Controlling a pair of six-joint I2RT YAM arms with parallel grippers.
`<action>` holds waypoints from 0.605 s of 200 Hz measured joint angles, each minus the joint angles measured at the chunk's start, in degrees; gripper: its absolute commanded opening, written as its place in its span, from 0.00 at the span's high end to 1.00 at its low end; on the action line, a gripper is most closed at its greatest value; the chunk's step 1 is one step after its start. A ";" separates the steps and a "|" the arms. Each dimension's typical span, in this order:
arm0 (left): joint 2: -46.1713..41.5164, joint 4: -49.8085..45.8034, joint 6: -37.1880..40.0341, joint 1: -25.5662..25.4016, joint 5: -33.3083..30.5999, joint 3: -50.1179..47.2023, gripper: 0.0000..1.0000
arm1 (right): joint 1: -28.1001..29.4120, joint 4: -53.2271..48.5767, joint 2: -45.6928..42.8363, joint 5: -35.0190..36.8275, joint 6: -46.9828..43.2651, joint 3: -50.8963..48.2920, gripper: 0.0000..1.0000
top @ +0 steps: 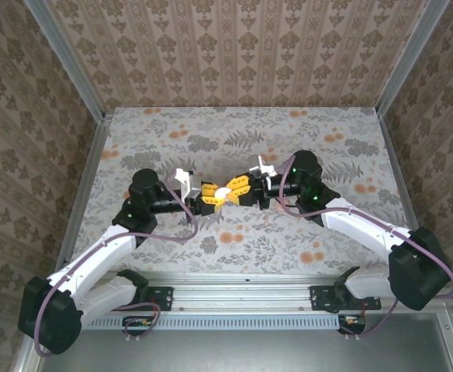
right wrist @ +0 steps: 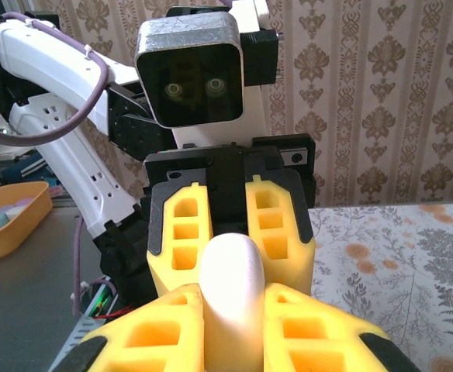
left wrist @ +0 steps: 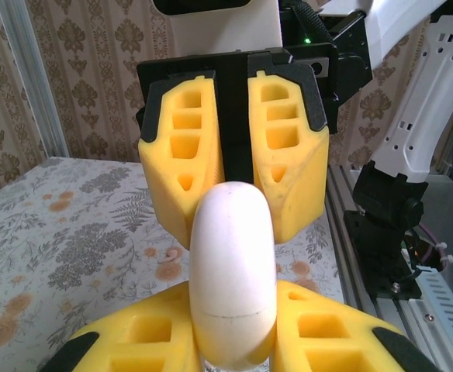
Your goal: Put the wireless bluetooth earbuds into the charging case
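Left gripper [top: 213, 194] and right gripper [top: 238, 187] meet tip to tip — both clamped on one charging case [left wrist: 233, 263] — smooth, white, egg-shaped, with a thin seam.

The charging case [left wrist: 233, 271] was glossy creamy white. On either side of it, the left gripper [top: 213, 194] and right gripper [top: 243, 187] were yellow edged in black. Beneath the case, the tablecloth [top: 288, 232] was a grey leaf print with orange flowers. Behind it, the wallpaper [top: 234, 46] was beige with brown damask motifs. The arms [top: 102, 256] were white and black, with purple cables [top: 184, 225].
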 measured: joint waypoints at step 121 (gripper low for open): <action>-0.07 -7.32 6.60 -0.33 -2.82 2.80 0.87 | 0.02 -21.33 -2.78 2.34 -12.52 6.40 0.53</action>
